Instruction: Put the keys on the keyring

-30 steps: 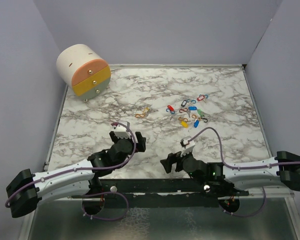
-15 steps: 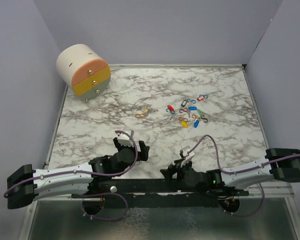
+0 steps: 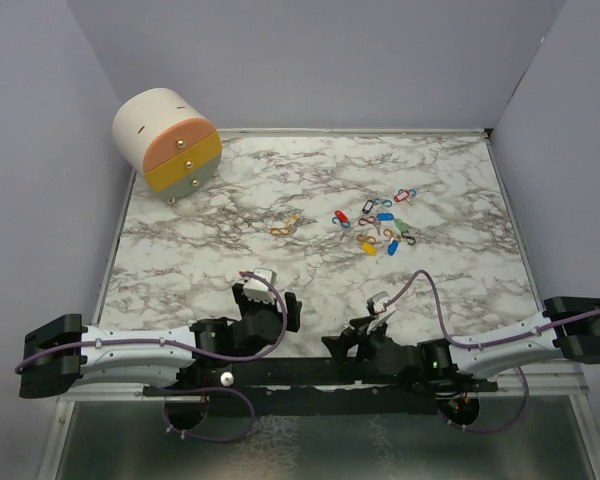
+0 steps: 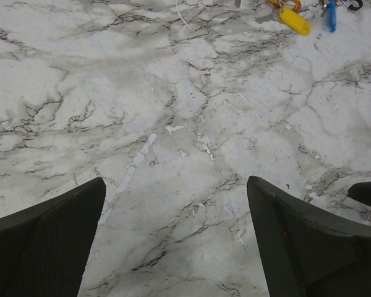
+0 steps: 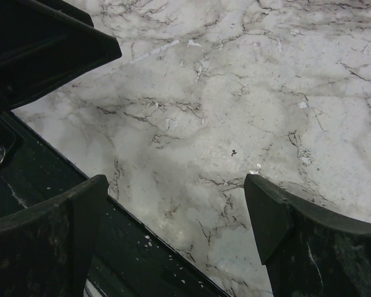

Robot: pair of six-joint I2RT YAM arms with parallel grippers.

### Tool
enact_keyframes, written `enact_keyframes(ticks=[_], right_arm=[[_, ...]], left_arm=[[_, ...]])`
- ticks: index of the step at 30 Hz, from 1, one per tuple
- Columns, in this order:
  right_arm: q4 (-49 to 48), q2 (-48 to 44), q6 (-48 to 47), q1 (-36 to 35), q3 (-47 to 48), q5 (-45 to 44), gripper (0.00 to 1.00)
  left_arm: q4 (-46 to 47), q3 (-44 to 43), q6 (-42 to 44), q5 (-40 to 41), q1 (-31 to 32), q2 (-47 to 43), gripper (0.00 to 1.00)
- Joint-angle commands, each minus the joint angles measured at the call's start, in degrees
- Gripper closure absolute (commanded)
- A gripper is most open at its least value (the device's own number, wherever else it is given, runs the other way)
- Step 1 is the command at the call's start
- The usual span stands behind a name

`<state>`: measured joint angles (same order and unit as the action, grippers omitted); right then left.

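The keys (image 3: 378, 226), tiny with red, blue, green and yellow tags, lie scattered right of centre on the marble table (image 3: 430, 170). A small brass-coloured piece (image 3: 286, 225), apparently the keyring, lies apart to their left. My left gripper (image 3: 266, 303) sits low near the front edge, open and empty. In its wrist view the left gripper (image 4: 176, 180) frames bare marble, and a yellow tag (image 4: 295, 20) and a blue one (image 4: 331, 15) show at the far top. My right gripper (image 3: 355, 342) hovers over the front edge; the right gripper (image 5: 174, 179) is open with nothing between its fingers.
A round cream drawer unit (image 3: 168, 140) with orange, yellow and grey drawers stands at the back left corner. Grey walls close in three sides. A black mounting rail (image 3: 310, 372) runs along the near edge, and the left gripper's body (image 5: 49, 43) shows beside the right one.
Both arms have drawn back toward the near edge and the left one has dropped lower. Each gripper has stayed open and empty; the keys have not moved.
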<state>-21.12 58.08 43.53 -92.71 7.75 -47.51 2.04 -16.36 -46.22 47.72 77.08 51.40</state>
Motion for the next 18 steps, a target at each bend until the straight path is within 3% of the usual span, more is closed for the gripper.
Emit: enact_keyframes(ticks=[1, 18], right_arm=[[2.54, -3.21, 1.58, -0.62, -0.74, -3.53, 0.07], [9.34, -6.28, 5.68, -0.73, -0.37, -6.83, 0.06]], left_arm=[[0.54, -1.39, -1.52, 3.91, 0.87, -0.37, 0.01], [-0.33, -1.74, -2.96, 5.82, 1.48, -0.25, 0.01]])
